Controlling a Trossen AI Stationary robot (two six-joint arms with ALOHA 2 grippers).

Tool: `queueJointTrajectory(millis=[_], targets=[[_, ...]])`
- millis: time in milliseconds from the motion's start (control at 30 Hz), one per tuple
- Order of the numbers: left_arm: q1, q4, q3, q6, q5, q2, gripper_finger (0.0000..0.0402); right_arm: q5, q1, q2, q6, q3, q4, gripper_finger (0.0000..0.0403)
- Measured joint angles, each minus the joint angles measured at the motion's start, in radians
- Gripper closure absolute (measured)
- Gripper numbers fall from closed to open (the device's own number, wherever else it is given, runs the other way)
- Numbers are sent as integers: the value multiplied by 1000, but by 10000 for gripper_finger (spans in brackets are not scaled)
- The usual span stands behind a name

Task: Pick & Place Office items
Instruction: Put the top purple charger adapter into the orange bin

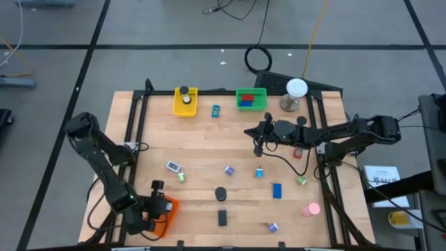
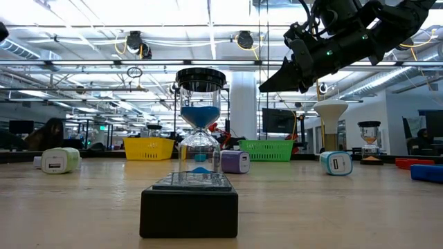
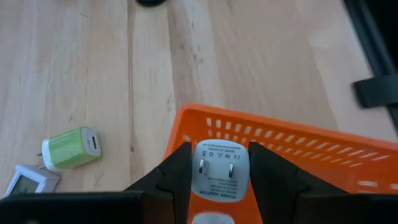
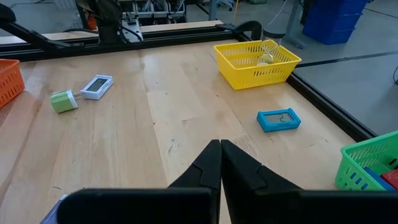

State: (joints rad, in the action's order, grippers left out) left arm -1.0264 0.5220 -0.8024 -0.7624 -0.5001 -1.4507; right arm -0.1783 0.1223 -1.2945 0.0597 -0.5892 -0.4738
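Observation:
My left gripper (image 3: pixel 219 150) is shut on a white power adapter (image 3: pixel 217 173) and hangs over the orange basket (image 3: pixel 292 152) at the table's near left corner (image 1: pixel 166 211). Other office items lie loose on the wood: a green adapter (image 3: pixel 71 148), a white device (image 1: pixel 173 166), a blue block (image 1: pixel 277 190), a black disc (image 1: pixel 221 193), a black block (image 1: pixel 222 217) and a pink piece (image 1: pixel 311 208). My right gripper (image 4: pixel 219 146) is shut on nothing and hovers above the table's middle right (image 1: pixel 256 136). My left gripper pinches the white adapter by two opposite sides (image 3: pixel 198 177) between its two fingers (image 3: pixel 175 177). The fingers slant downward from above. The adapter's pronged face (image 3: pixel 216 167) is turned up toward the wrist, and the adapter is lifted clear, above the orange basket.
A yellow basket (image 1: pixel 185 102) and a green basket (image 1: pixel 251 99) stand at the far edge, with a blue timer (image 1: pixel 215 110) between them. A white flared piece on a stand (image 1: pixel 296 89) is at the far right. An hourglass (image 2: pixel 201 149) stands behind the black block.

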Motion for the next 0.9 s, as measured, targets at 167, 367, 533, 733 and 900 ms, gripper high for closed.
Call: queueJointTrajectory(millis=[167,367,533,733,900], targets=[[0,0,0,0,-1,-52,267,0,0,0,0,0,0,403],[-4,-12,0,-4,2,-95,267,0,0,0,0,0,0,403],[-11,-39,0,2,2,-119,258,0,0,0,0,0,0,403],[-10,-40,0,2,2,-133,255,0,0,0,0,0,0,403],[-10,-40,0,-6,1,-133,253,0,0,0,0,0,0,403]])
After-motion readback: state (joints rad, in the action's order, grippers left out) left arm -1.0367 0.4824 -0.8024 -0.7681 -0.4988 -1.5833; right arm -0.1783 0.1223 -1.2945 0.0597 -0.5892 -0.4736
